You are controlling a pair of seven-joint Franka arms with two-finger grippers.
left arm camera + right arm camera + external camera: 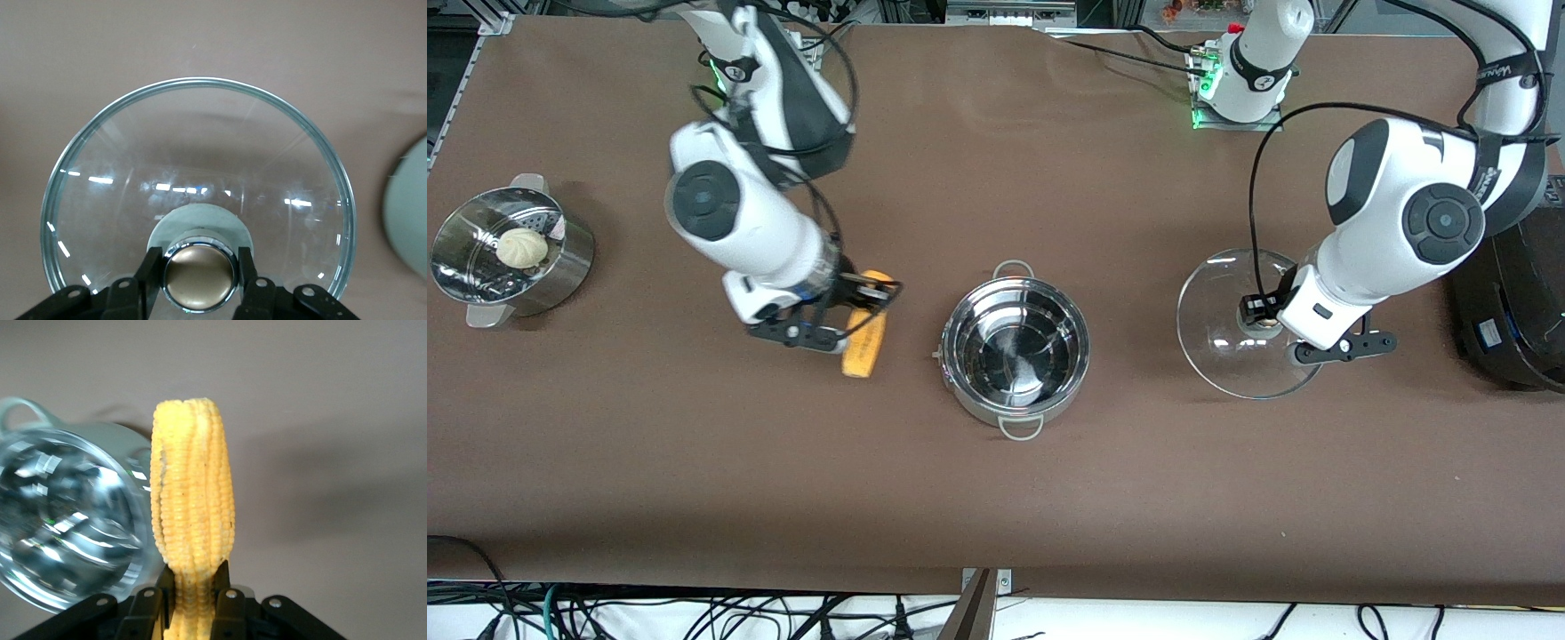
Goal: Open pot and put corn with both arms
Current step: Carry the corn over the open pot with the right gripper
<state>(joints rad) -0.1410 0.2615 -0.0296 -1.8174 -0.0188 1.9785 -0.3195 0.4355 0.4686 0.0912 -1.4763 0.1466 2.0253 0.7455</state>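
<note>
The steel pot (pixel 1016 351) stands open and empty at the table's middle; it also shows in the right wrist view (pixel 67 533). My right gripper (pixel 863 307) is shut on the yellow corn (pixel 865 342), held beside the pot toward the right arm's end. In the right wrist view the corn (pixel 192 500) sticks out from between the fingers (pixel 225 587). My left gripper (pixel 1261 311) is shut on the tan knob (pixel 199 277) of the glass lid (pixel 1240 324), which is beside the pot toward the left arm's end. The lid (pixel 193 167) fills the left wrist view.
A smaller steel steamer pot (pixel 511 258) with a pale bun (pixel 522 248) stands at the right arm's end of the table. A big black cooker (pixel 1516 307) stands at the left arm's end, close to the lid.
</note>
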